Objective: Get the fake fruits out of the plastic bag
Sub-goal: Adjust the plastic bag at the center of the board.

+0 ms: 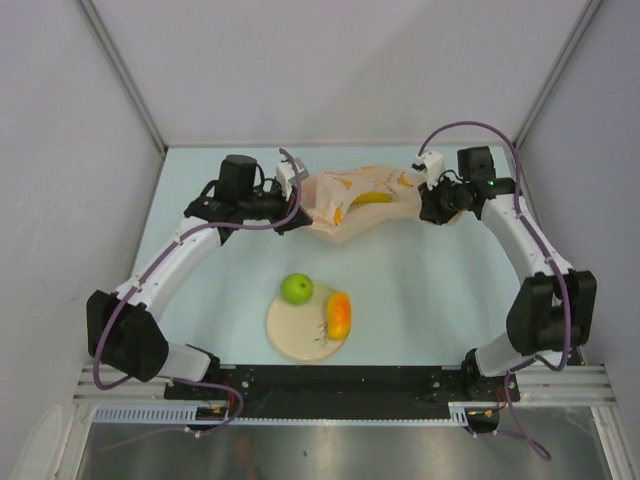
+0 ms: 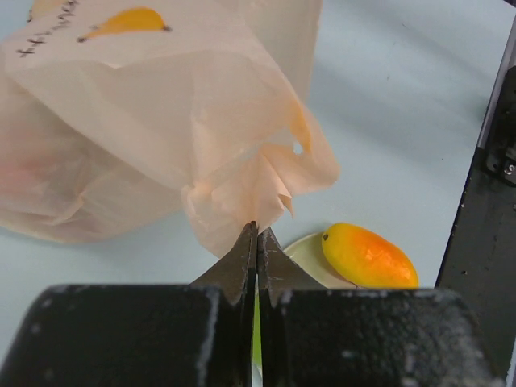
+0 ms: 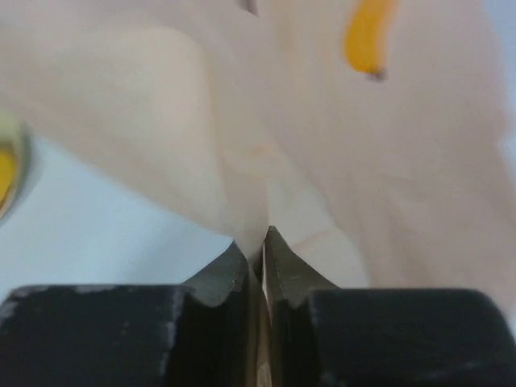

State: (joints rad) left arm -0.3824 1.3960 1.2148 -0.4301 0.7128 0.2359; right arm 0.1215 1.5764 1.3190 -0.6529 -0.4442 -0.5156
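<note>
While both arms reach forward, elbows out: left gripper (image 2: pixel 257 231) pinches plastic bag (image 1: pixel 345 200) corner, right gripper (image 3: pixel 264 235) clamps opposite end.

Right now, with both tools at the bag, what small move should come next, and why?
Probably raise both tools a little, together, without opening them. The left tool and the right tool are each shut on an end of the plastic bag, which lies between them. A yellow banana shows in it, while only a green apple and a mango are at the plate.
</note>
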